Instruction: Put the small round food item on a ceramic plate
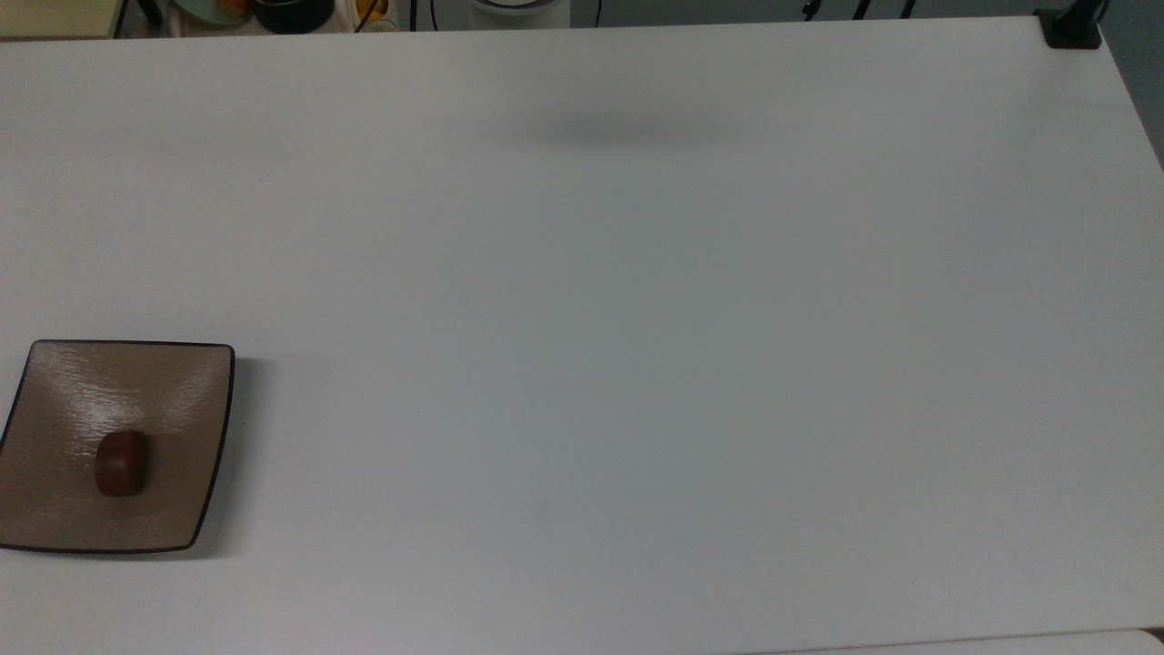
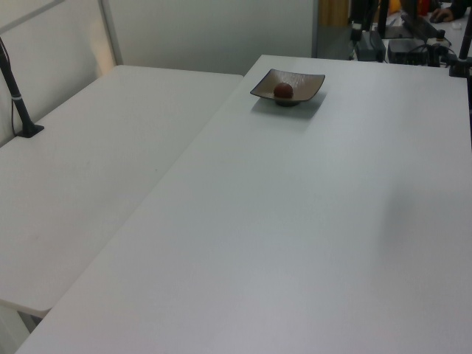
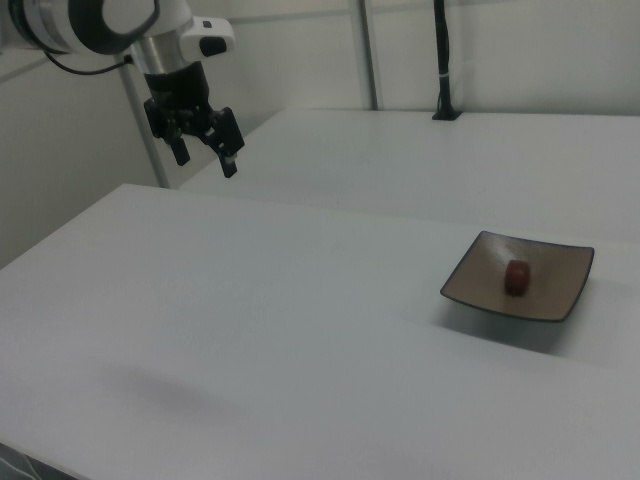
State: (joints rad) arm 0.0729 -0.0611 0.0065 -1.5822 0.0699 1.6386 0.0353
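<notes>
One food item (image 1: 121, 463) (reddish) on plate (image 1: 55, 509)

The ceramic plate (image 1: 173, 391) — square, glossy tan-brown with a thin dark rim and upturned edges — sits flat on the white counter (image 1: 637, 364) at the top view's lower left. On it rests the small round food item (image 1: 120, 463) — a dark reddish-brown glossy lump, just off the plate's middle.
</notes>
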